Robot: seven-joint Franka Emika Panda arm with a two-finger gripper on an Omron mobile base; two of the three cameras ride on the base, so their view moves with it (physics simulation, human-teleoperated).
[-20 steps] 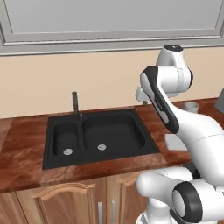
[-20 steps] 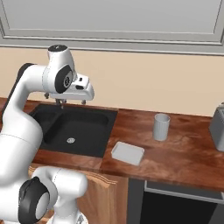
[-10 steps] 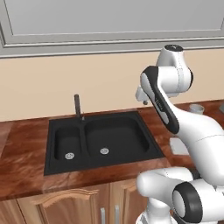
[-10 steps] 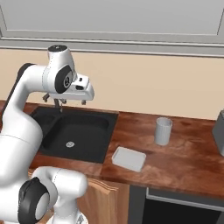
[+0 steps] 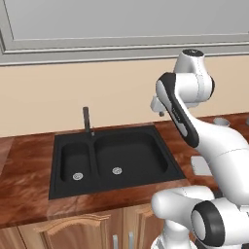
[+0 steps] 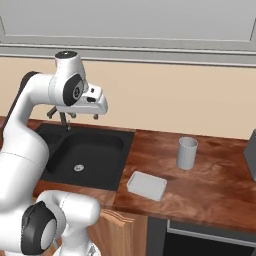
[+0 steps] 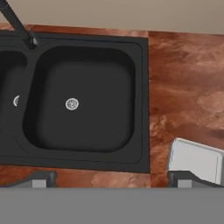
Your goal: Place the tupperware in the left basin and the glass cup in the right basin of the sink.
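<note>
- The gripper (image 6: 80,116) hangs high over the sink (image 6: 127,137), jaws spread wide, holding nothing.
- The tupperware (image 6: 146,185) lies flat on the counter (image 6: 215,175) just right of the sink, near the front edge.
- The cup (image 6: 186,153) stands upright behind it, apart from it.
- Both the left basin (image 5: 75,160) and right basin (image 5: 131,155) hold nothing; the faucet (image 5: 87,120) rises at the back between them.
- A toaster (image 6: 250,154) sits at the counter's far right.
</note>
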